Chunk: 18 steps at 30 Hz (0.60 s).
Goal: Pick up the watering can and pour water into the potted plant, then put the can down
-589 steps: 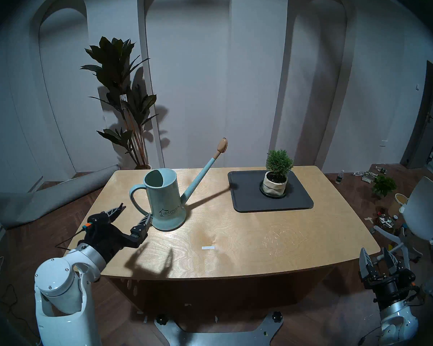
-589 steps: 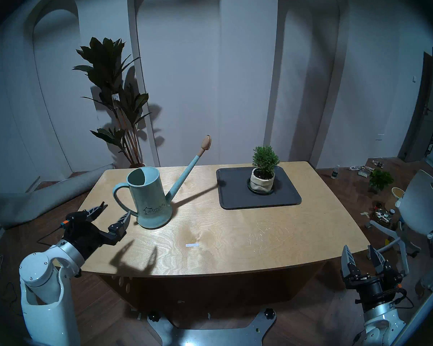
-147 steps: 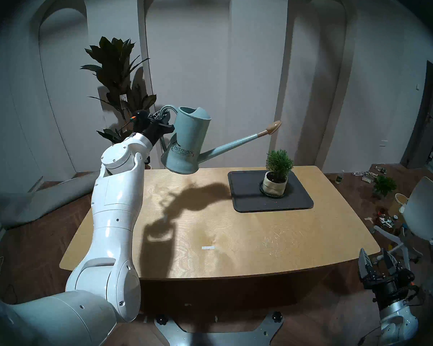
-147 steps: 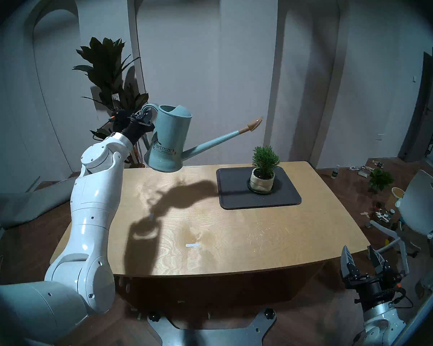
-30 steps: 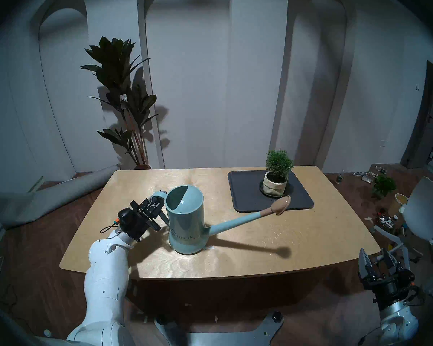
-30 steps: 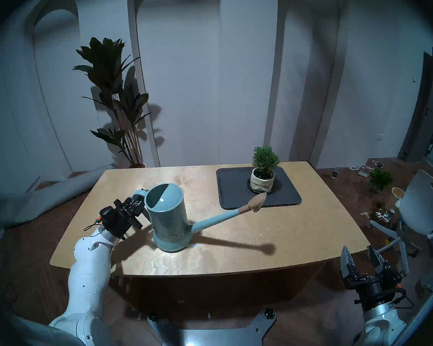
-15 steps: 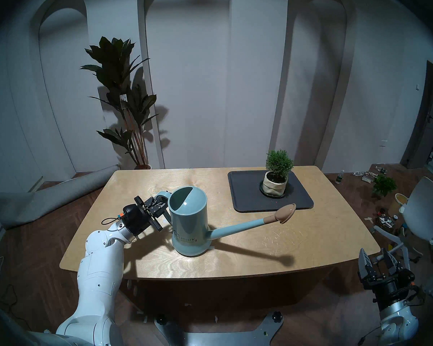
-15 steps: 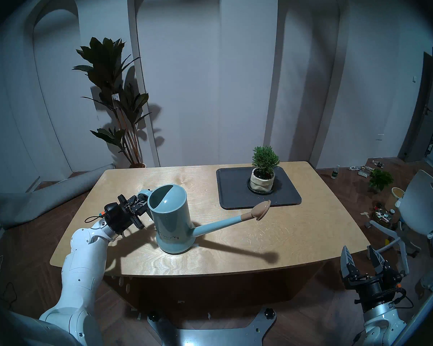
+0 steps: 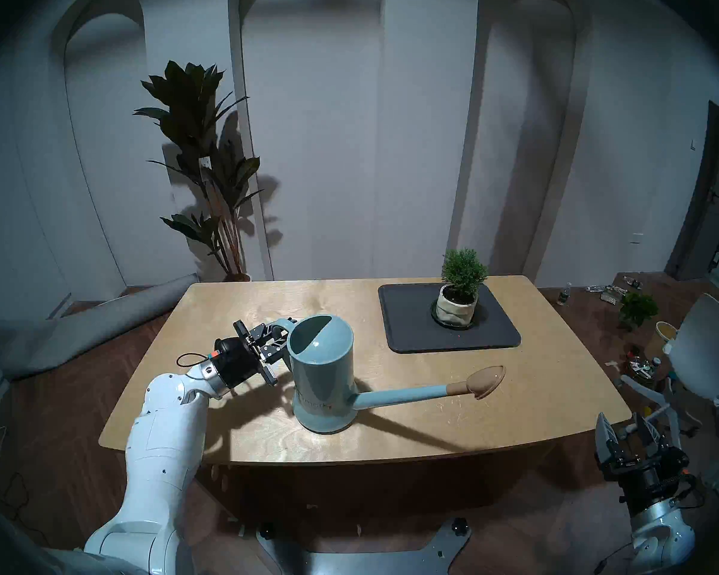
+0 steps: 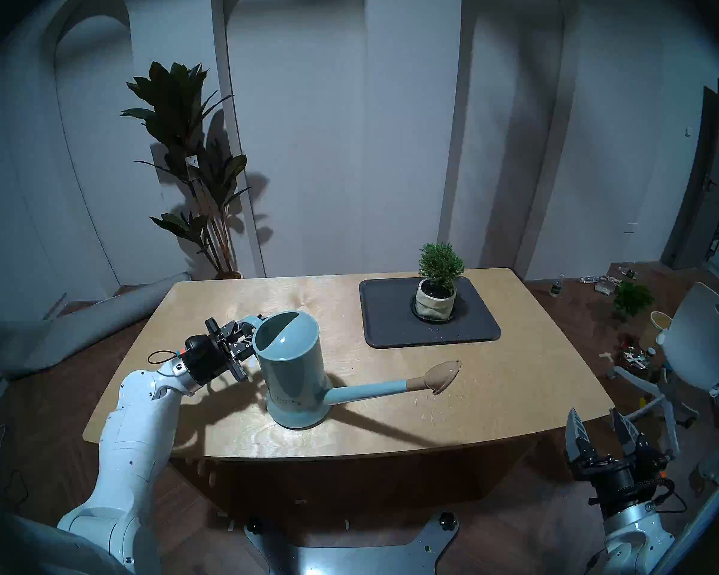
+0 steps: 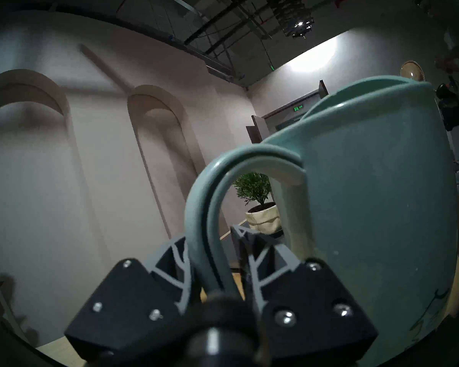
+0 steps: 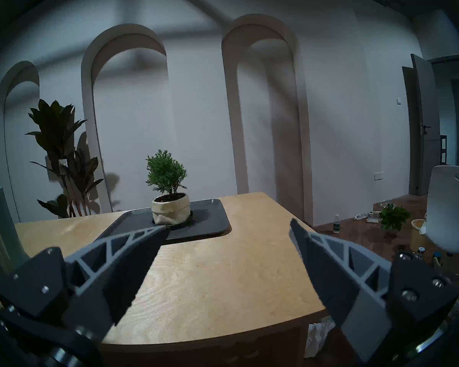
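- The two head views look down from above the near edge of the table [image 9: 391, 445], facing the far wall; they are nearly the same picture.
- The left wrist view sits very close behind the watering can [image 11: 368, 199], level with its handle, looking right and far.
- The right wrist view looks level from the near right corner.
- All four share the potted plant [image 12: 167, 178].

White arms [image 9: 165, 449], black wrists
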Motion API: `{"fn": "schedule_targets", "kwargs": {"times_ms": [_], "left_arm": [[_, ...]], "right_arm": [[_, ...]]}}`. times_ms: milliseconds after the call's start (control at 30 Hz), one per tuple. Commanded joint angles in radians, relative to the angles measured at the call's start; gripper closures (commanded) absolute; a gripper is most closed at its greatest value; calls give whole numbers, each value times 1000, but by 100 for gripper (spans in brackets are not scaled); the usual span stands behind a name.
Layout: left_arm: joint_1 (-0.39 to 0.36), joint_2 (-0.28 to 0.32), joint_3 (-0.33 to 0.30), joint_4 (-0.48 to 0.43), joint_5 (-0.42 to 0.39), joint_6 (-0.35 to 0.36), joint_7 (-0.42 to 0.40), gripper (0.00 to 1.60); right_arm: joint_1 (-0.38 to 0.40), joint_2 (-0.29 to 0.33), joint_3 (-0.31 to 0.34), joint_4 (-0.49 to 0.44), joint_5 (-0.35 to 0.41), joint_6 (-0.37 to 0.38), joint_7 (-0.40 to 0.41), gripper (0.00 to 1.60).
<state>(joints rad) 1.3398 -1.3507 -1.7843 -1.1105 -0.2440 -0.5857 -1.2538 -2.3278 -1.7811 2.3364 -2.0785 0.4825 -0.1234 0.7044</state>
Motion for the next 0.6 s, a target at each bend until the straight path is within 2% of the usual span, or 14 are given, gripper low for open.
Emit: {"fn": "schedule_targets", "kwargs": {"times_ms": [0,33,67,100,167,200,567], "left_arm": [[-7,34,31,-20,1,-26,-65,71],[-6,36,34,-21,2,-29,-60,63],[-5,39,39,-22,4,-31,-56,68],[-5,42,44,-22,4,-33,-52,65],[-7,48,54,-22,9,-35,-44,38],[-9,52,60,-22,10,-33,-43,2],[-24,108,110,-16,24,-21,-27,0]], "right_arm": [[1,0,0,-22,1,1,0,0],[1,0,0,-22,1,1,1,0],[1,0,0,-22,1,2,1,0],[2,-1,0,-22,1,2,1,0],[2,-1,1,-22,0,2,2,0],[2,-1,1,-22,0,2,2,0],[5,-4,3,-22,-2,3,5,0]]}}
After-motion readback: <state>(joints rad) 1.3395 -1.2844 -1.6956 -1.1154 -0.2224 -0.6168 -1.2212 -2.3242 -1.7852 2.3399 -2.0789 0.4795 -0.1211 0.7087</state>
